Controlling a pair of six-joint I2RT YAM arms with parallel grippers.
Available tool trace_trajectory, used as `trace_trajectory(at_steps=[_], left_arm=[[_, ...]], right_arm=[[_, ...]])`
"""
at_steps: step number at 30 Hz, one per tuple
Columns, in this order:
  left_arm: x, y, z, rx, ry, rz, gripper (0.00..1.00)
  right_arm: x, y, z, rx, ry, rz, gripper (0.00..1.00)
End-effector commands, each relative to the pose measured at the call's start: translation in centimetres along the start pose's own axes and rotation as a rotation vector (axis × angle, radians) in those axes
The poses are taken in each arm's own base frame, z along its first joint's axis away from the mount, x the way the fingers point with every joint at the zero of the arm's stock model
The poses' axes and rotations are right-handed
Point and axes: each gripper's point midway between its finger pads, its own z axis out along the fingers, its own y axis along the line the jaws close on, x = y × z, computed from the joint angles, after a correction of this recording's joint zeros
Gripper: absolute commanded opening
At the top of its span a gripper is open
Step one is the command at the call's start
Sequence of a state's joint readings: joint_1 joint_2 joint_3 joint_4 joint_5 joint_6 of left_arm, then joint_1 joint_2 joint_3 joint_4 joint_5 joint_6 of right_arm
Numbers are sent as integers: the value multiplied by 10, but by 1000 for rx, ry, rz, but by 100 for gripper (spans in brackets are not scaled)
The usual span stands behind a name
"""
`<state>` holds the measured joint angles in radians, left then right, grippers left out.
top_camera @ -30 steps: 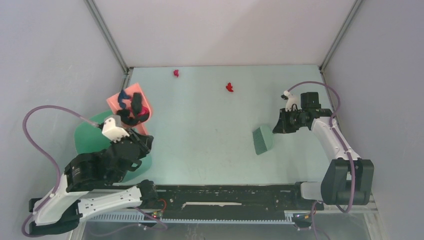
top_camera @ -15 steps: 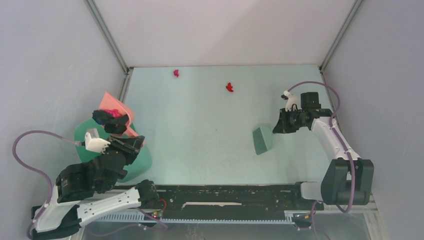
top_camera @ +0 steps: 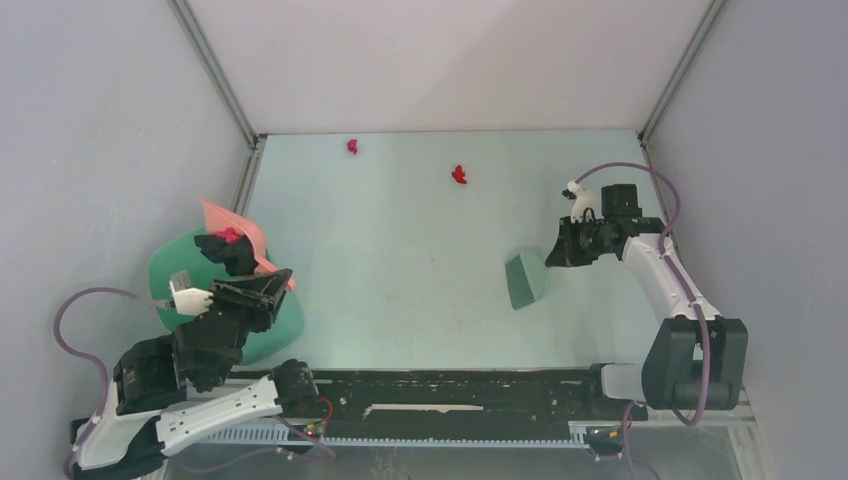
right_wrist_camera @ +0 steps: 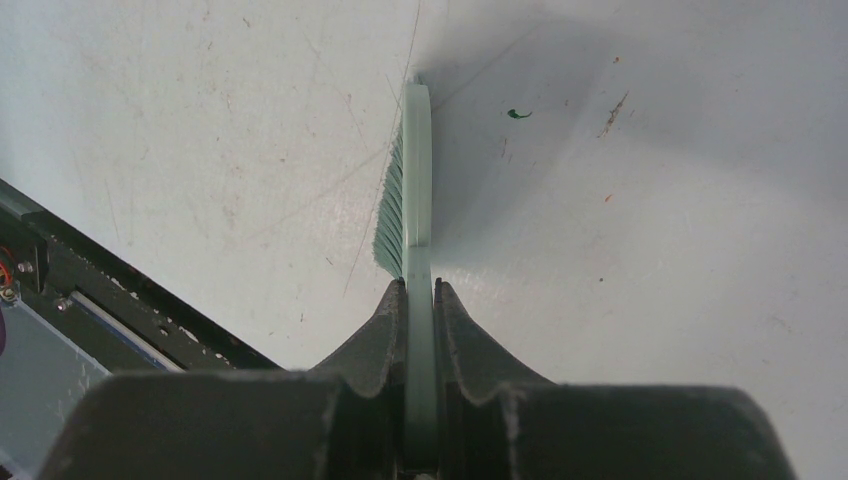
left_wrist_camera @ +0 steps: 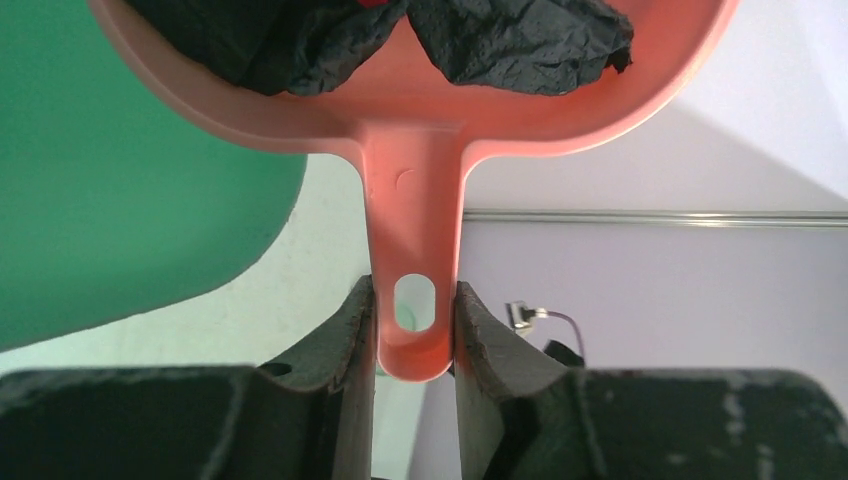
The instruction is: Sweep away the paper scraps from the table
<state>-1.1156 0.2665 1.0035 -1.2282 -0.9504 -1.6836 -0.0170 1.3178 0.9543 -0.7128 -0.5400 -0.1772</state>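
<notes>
Left jaws clamped on dustpan (left_wrist_camera: 415, 210) handle, pan tilted above bin (top_camera: 168, 268) — right jaws gripping brush (top_camera: 524, 280), two red scraps (top_camera: 458, 174) on table (top_camera: 400, 260)

The handle of the pink dustpan (left_wrist_camera: 415, 200) is clamped by the left gripper (left_wrist_camera: 413, 292). Crumpled black paper scraps (left_wrist_camera: 520, 40) are held in its pan, and a green bin (left_wrist_camera: 120, 200) is seen beyond its left side.

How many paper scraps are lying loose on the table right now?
2: a pink scrap near the table's far edge, left of centre, and a red scrap right of it, slightly nearer. Black scraps sit in the dustpan; some may be hidden.
</notes>
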Motion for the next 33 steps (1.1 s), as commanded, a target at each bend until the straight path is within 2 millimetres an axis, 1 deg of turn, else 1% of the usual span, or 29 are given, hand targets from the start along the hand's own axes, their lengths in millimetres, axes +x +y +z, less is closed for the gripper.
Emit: trace_trajectory(at_steps=[1,4,5,6,11,16,20,23,26,29,33], left_arm=[[2,-18,0,65,17,-226,0],[5,-21,2,87,27,-313,0],[8,-20,3,87,31,-338,0],[9,-21,4,93,39,-360,0],[14,-30,4,113,56,-424,0],[6,-41,2,155,42,-478,0],[4,-46,0,186,48,-517,0],[-1,-50,-3,196,46,-506,0],[-4,-46,-3,168,24,-465,0],[-5,-34,-2,137,23,-495,0],[-7,-37,-2,158,12,-458,0]], right_arm=[[8,-3,5,12,41,-17,0],[8,-4,5,15,40,-19,0],[9,3,8,4,51,-37,0],[10,4,8,3,51,-40,0],[10,4,7,6,49,-45,0],[9,5,6,5,49,-49,0],[10,6,7,5,54,-52,0],[12,7,8,2,61,-57,0],[12,8,9,2,63,-62,0],[11,9,8,2,61,-66,0],[11,9,7,2,58,-64,0]])
